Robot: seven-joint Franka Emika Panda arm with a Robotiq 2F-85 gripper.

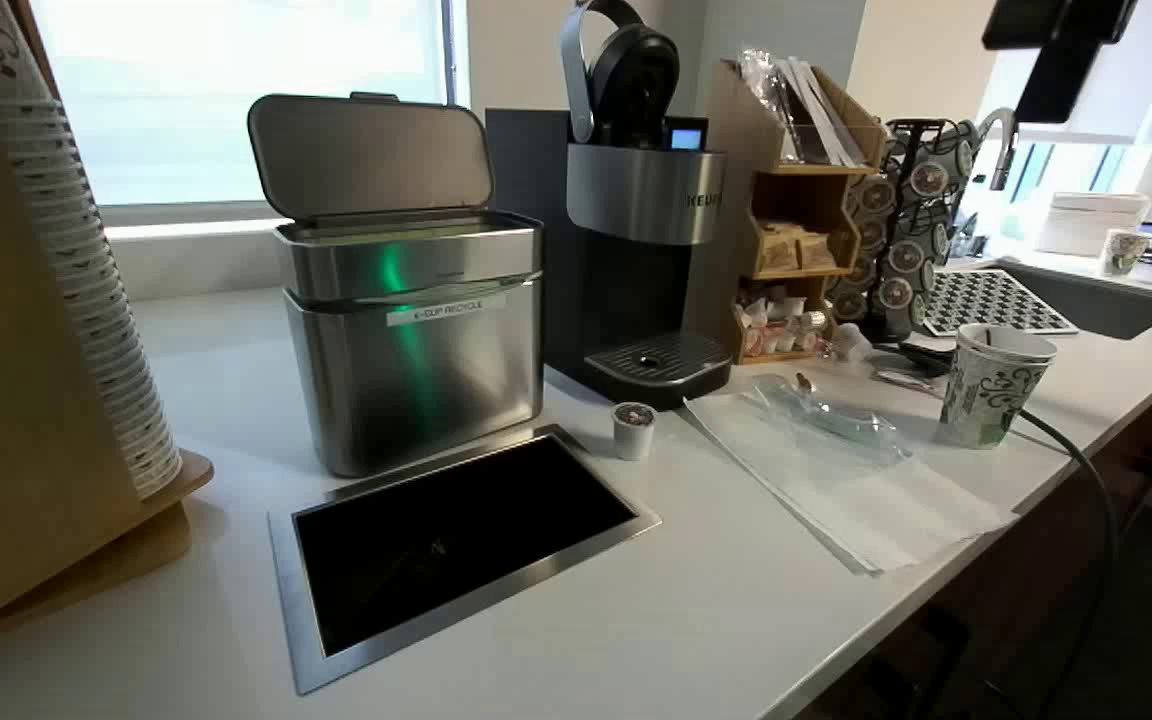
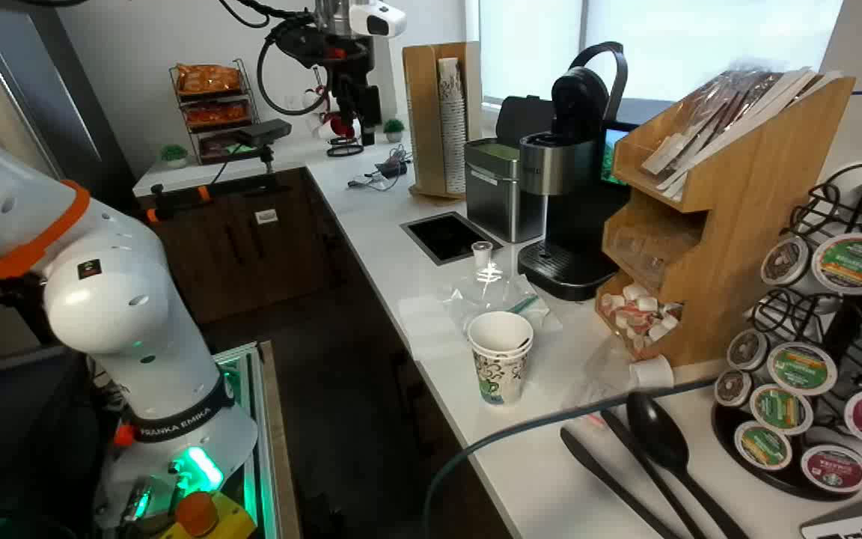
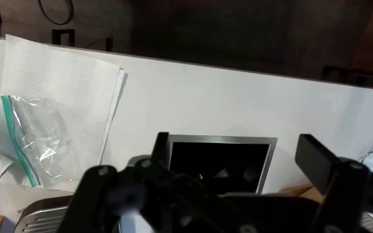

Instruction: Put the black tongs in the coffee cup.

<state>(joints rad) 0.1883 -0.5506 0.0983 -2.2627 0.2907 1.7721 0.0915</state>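
The pale patterned coffee cup (image 1: 996, 395) stands upright on the counter near its front edge; it also shows in an exterior view (image 2: 500, 378). It shows two rims, like stacked cups, with a small dark thing inside. Long black utensils (image 2: 622, 479) lie on the counter near the cup, beside a black spoon (image 2: 659, 434); I cannot tell for certain which form the tongs. My gripper (image 3: 233, 142) is open and empty, above the counter opening in the wrist view. It hangs high at the top in an exterior view (image 2: 360, 112). The cup and tongs are out of the wrist view.
A steel recycle bin (image 1: 416, 370) and coffee machine (image 1: 636, 200) stand behind the framed opening (image 1: 291, 590). A pod (image 1: 633, 432), papers (image 1: 896, 510) and plastic bag (image 3: 49, 145) lie nearby. A cable (image 2: 543, 423) crosses the counter between cup and utensils. A pod rack (image 2: 783, 408) stands beside the utensils.
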